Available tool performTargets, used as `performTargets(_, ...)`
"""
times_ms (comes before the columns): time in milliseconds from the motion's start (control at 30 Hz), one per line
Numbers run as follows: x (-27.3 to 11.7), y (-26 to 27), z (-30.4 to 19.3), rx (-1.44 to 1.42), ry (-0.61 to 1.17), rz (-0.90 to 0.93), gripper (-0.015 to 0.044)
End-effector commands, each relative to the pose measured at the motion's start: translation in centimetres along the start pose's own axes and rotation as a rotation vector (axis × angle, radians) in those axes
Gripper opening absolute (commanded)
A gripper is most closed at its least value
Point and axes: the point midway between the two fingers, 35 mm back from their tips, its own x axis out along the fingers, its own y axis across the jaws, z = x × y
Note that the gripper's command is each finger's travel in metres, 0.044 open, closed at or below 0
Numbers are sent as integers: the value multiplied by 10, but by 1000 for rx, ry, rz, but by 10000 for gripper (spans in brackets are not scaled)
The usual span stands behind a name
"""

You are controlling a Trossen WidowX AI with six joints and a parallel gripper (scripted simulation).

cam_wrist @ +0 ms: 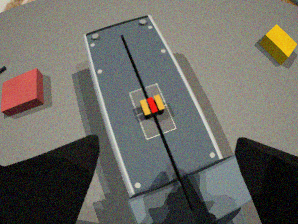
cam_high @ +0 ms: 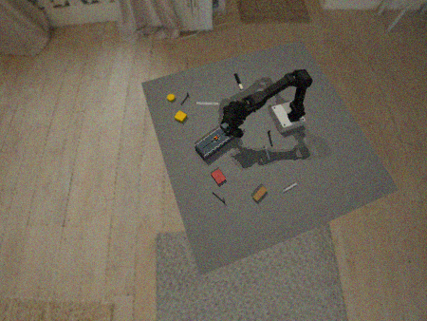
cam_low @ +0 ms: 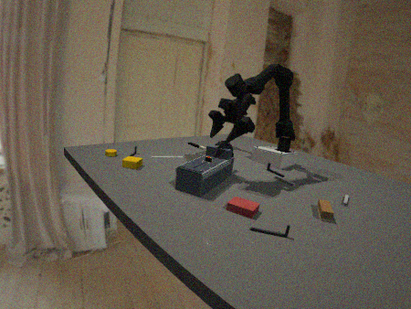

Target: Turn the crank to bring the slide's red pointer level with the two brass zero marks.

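The blue-grey machine (cam_high: 205,149) (cam_low: 192,180) (cam_wrist: 117,102) is a long box with a dark slot along its top. In the wrist view the slide's red pointer (cam_wrist: 152,105) lies between the two brass zero marks (cam_wrist: 145,107) (cam_wrist: 159,102), inside a thin pale rectangle. It looks about level with them; a tiny offset cannot be told. My gripper (cam_low: 218,140) (cam_wrist: 169,145) is open, its fingers wide apart above the machine's arm-side end, with nothing seen held. The crank handle cannot be made out clearly; that end is dark and partly hidden by the gripper.
A red block (cam_high: 218,176) (cam_low: 243,207) (cam_wrist: 22,92) lies beside the machine. A yellow block (cam_high: 180,116) (cam_low: 132,162) (cam_wrist: 277,44) lies on its other side, near a yellow disc (cam_high: 171,97) (cam_low: 110,153). An orange block (cam_high: 259,194) (cam_low: 325,209) and several thin rods lie farther off.
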Motion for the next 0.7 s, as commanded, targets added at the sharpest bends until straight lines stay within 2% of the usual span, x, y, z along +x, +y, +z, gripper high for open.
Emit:
performTargets(0,0,0,0,0,0,0,309)
performTargets(400,0,0,0,0,0,0,0)
performTargets(667,0,0,0,0,0,0,0)
